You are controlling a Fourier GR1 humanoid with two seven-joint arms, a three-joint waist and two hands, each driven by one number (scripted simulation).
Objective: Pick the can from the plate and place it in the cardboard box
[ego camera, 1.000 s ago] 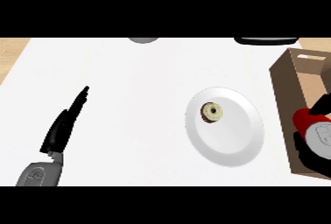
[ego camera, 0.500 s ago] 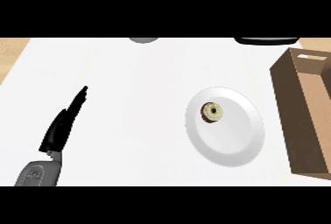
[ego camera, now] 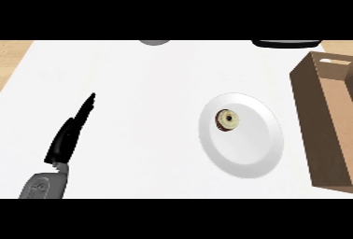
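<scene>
A small cake-like item, seen from above as a tan disc with a dark rim, stands on the upper left part of a white plate [ego camera: 248, 149]. An open cardboard box [ego camera: 325, 140] lies at the right edge of the counter, just right of the plate. My left hand [ego camera: 69, 135] rests at the lower left with its fingers straight, pointing up the counter, far from the cake-like item. My right hand does not show in the view.
A grey round object [ego camera: 154, 42] and a dark object [ego camera: 286, 43] sit at the counter's far edge. The counter's wooden side shows at the top left corner [ego camera: 14, 56].
My right hand, seen over the box at the right edge a second ago, has left the view. The cake-like item, plate and left hand have stayed put.
</scene>
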